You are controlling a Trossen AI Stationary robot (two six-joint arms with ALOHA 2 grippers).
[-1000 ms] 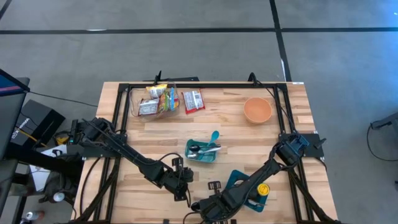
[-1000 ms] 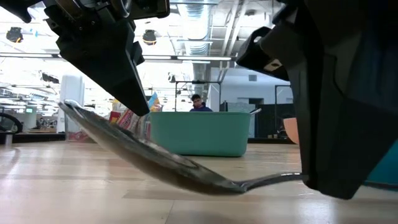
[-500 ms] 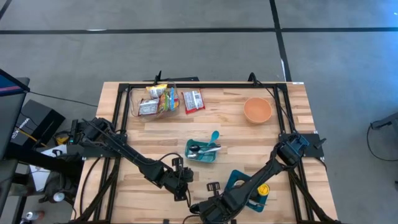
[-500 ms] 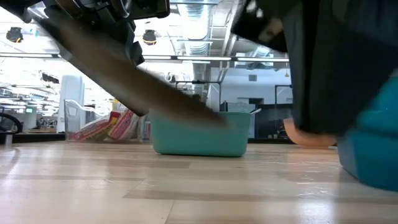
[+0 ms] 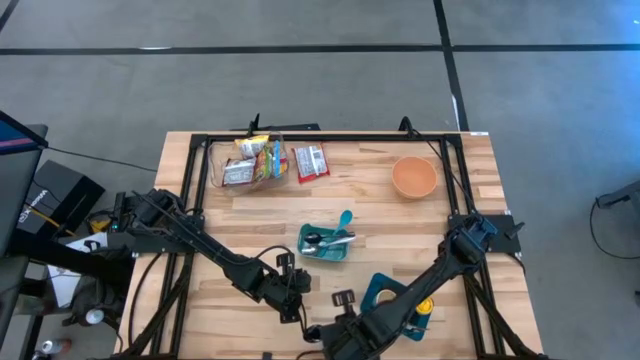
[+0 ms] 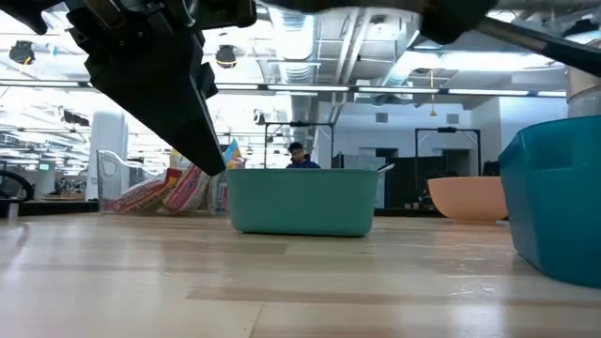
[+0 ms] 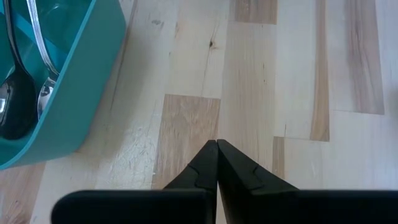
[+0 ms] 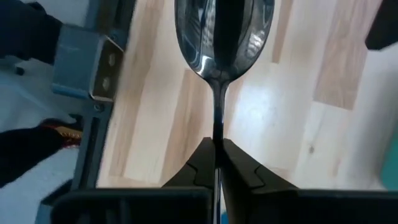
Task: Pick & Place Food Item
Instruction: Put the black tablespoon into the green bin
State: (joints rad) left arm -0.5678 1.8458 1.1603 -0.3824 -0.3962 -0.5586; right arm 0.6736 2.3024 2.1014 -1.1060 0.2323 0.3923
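Wooden table [image 5: 250, 215], spoon [image 8: 219, 37] in right pincer [image 8: 216, 148] (pinched)

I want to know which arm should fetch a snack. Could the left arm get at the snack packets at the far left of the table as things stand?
Probably yes. The left gripper is shut and holds nothing, and bare table lies between it and the snack packets. The teal tub sits off to one side.

Both arms are reaching over the table's [image 5: 400, 205] near edge; teal tray [image 5: 325, 243] is sitting mid-table, orange bowl [image 5: 414, 177] far right.
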